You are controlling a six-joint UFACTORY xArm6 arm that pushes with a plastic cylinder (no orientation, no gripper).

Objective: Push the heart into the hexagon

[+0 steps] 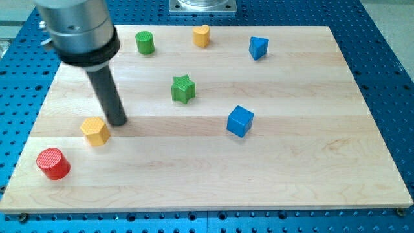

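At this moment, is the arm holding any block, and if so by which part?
Nothing is held. The arm ends in a plain rod; my tip rests on the board just right of the yellow hexagon, close beside it; contact cannot be told.

My arm's housing point(77, 29) runs off the view's top edge; the heart's point(202, 35) shape is too small to confirm.

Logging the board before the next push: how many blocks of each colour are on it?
Green: 2, cylinder and star
Yellow: 2, heart-like block and hexagon
Blue: 2, cube and angular block
Red: 1, cylinder
Total: 7
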